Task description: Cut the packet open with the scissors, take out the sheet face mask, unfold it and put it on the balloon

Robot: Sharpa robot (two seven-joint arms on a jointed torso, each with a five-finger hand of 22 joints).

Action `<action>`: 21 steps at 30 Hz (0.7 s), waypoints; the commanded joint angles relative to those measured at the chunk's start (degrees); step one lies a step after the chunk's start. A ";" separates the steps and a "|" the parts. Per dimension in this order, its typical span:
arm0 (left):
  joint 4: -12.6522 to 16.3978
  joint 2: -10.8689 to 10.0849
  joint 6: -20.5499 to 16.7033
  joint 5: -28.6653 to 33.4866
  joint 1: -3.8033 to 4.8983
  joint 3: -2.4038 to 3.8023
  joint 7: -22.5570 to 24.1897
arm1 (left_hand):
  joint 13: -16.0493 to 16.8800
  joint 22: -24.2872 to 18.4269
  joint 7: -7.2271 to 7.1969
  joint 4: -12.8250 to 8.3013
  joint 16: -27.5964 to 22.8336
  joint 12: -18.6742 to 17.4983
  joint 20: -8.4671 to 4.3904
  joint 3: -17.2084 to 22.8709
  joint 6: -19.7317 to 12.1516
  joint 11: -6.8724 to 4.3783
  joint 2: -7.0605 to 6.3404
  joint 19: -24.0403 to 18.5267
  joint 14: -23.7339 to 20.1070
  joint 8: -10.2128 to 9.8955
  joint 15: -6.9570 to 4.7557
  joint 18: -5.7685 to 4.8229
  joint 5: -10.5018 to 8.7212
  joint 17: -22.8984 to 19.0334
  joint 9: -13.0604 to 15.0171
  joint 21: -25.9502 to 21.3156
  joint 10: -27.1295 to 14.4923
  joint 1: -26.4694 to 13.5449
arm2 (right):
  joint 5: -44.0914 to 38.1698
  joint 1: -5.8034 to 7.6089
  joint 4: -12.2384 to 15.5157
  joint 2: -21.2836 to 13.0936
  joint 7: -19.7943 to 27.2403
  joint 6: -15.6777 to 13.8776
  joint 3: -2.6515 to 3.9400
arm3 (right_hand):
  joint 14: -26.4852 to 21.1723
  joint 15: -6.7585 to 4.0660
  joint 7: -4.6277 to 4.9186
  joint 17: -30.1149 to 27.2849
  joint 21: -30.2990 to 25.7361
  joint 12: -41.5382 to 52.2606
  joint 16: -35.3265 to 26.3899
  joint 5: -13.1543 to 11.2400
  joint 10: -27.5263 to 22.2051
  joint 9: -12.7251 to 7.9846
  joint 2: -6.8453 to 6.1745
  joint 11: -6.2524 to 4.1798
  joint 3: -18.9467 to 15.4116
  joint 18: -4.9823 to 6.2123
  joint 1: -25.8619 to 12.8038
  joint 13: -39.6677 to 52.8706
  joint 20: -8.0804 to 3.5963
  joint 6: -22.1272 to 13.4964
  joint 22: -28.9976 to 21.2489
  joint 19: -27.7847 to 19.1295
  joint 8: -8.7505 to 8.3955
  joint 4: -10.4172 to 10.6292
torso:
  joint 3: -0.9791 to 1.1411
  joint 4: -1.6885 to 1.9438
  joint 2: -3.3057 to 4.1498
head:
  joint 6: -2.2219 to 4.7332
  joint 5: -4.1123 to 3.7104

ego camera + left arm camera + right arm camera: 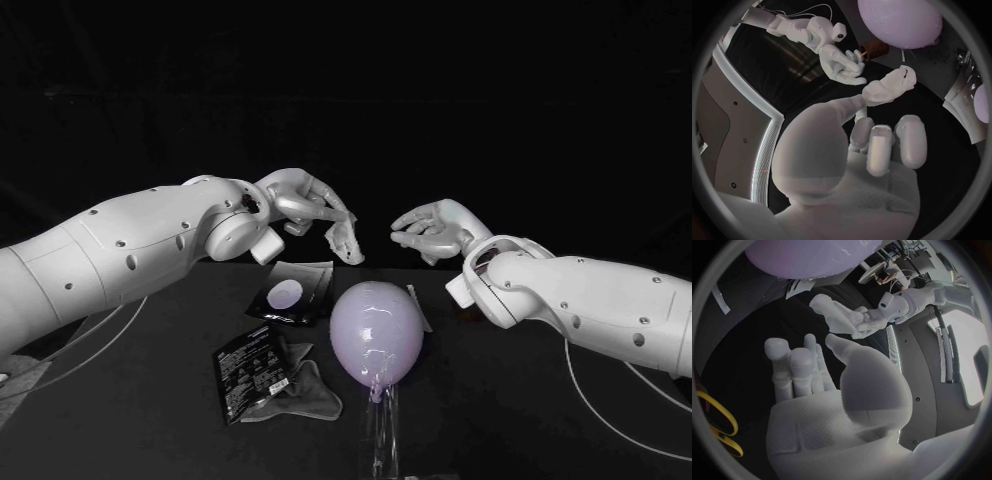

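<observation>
As its two silver hands draw close above the far side of the black table (541, 405), the Sharpa robot appears to be at the unfolding step. The left hand (306, 205) pinches a small white folded wad (889, 86), judged to be the sheet face mask, between thumb and fingertip. Held in the air by one edge, the wad leaves its free side open for a second grip. The right hand (433, 232) holds nothing, its fingers apart and lightly curled, near the left hand but not touching it.

Below the hands and nearer the robot, a lilac egg-shaped rubber balloon (378, 335) sits on a clear plastic stand (381, 440), its rounded upper face bare. A black packet with a pale oval on its face (293, 297) lies just beside the balloon's left flank. A second black printed packet (248, 372) lies nearer the robot, with a crumpled grey sheet (300, 395) of unclear nature against it.

The best room for spreading the mask looks to be the air between the hands. A low pass on the balloon's crowded left side could snag.
</observation>
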 commanded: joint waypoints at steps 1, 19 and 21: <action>0.81 -0.39 6.63 -1.34 0.37 0.11 8.33 | 0.11 -0.19 0.01 -0.09 0.32 0.02 0.04 0.55 -0.52 -0.99 0.73 -0.40 5.85 0.36 -0.33 -0.26 0.30 14.46 5.13 -0.19 0.99 0.05 | 9.76 -0.04 -1.40 0.39 4.10 7.89 0.01 | 1.58 0.62 0.84 0.64 1.66 -6.60 1.10 0.23 -0.31 -0.19 -0.68 1.09 0.24 0.01 0.55 -7.20 0.33 -0.50 0.06 2.42 -1.17 0.39 | -0.04 -0.02 0.05 | 0.13 -0.18; 3.76 -2.42 13.53 -7.37 2.78 0.12 15.77 | 0.34 -1.25 0.00 -0.36 0.21 0.06 0.20 0.34 -1.19 -0.94 1.30 -1.41 5.52 0.70 -0.22 -0.04 0.26 13.47 5.71 -0.67 0.55 -0.52 | 19.10 -0.10 -2.04 -0.13 8.57 27.93 0.05 | 3.17 0.43 1.29 2.36 3.98 -16.09 4.55 -0.09 -14.04 -3.41 -2.67 2.70 -9.12 -0.39 2.12 -21.61 0.31 -13.17 0.66 5.15 -8.24 -0.58 | 0.10 -0.01 -0.09 | 0.49 -1.01; 4.07 -2.55 13.78 -7.71 2.85 0.12 15.88 | 0.34 -1.25 0.00 -0.36 0.21 0.06 0.20 0.34 -1.19 -0.94 1.30 -1.41 5.52 0.70 -0.22 -0.04 0.26 13.47 5.71 -0.67 0.55 -0.52 | 20.86 -0.08 -1.52 -0.55 8.72 29.44 0.07 | 3.40 0.30 1.27 2.66 4.44 -15.96 4.97 -0.10 -14.50 -3.56 -2.40 2.68 -9.93 -0.50 2.32 -22.23 0.14 -13.77 0.84 5.46 -8.40 -0.59 | 0.05 -0.05 -0.11 | 0.53 -1.05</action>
